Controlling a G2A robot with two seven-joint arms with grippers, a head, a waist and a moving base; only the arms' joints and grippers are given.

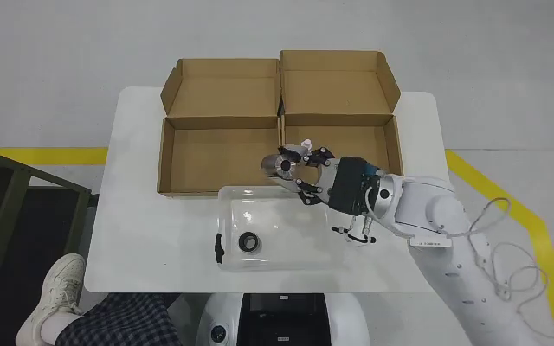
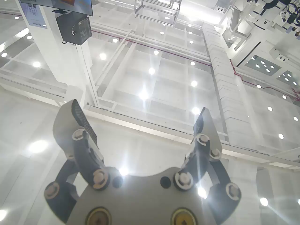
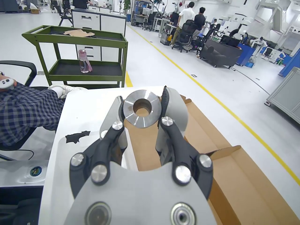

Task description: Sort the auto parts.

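One shiny round metal ring is being squeezed by the right gripper, left gripper is being held wide.

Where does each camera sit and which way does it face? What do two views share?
Top view: above the arms, looking down on table, boxes, bin; right arm shows.
Left wrist view: on that wrist, facing the ceiling; open left gripper shows.
Right wrist view: on that wrist, facing level over the boxes into the hall; right gripper holds a ring.
Shared: top and right wrist views show that gripper, ring, boxes.
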